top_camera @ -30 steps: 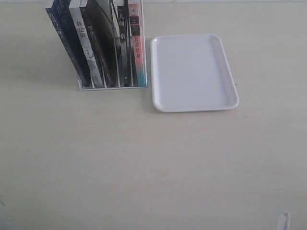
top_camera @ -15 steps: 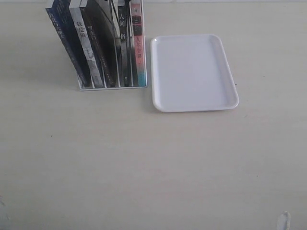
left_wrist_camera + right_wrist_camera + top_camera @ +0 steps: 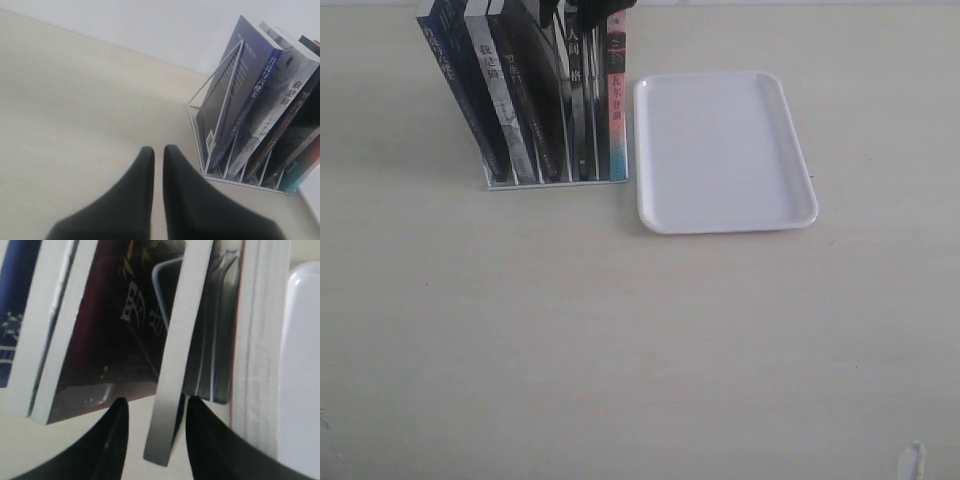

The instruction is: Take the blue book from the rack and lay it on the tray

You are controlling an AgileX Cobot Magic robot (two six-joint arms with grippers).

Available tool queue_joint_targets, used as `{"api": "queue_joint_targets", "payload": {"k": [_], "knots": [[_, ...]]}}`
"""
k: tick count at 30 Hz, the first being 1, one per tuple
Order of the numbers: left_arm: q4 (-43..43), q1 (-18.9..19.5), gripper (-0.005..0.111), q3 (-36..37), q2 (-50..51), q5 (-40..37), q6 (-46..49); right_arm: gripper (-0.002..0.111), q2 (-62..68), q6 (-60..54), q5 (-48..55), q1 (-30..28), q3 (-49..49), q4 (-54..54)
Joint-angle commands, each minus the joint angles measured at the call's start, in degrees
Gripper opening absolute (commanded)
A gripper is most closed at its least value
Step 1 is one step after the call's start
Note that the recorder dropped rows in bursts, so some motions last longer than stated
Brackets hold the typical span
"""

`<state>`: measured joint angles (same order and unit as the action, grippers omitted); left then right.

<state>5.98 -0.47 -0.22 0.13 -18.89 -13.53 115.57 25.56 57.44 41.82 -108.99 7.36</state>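
Barely begun: the right gripper [image 3: 156, 405] hangs with fingers spread astride the pale top edge of another book [image 3: 172, 340]. The left gripper [image 3: 158, 150], fingers almost together, holds nothing. The blue book [image 3: 455, 90] stands at the left end of the rack [image 3: 555, 183]. The tray [image 3: 720, 226] beside it holds nothing yet.

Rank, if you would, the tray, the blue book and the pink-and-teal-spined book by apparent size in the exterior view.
1. The tray, clearly largest.
2. The blue book.
3. The pink-and-teal-spined book, showing only its narrow spine.
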Motion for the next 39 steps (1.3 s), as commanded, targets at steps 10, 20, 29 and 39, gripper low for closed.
{"api": "queue_joint_targets", "payload": {"k": [10,20,29,39], "knots": [[0.3,-0.2,0.006,0.2,-0.1,0.9,0.1,0.006,0.8,-0.1,-0.2,0.0,-0.3,-0.5],[0.3,-0.2,0.006,0.2,-0.1,0.9,0.1,0.0,0.8,-0.6,-0.5,0.0,-0.3,-0.5],[0.3,-0.2,0.006,0.2,-0.1,0.9,0.1,0.0,-1.4,-0.8,-2.1,0.0,-0.3,-0.5],[0.3,-0.2,0.006,0.2,-0.1,0.9,0.1,0.0,-5.2,-2.0,-3.2,0.0,-0.3,-0.6]]}}
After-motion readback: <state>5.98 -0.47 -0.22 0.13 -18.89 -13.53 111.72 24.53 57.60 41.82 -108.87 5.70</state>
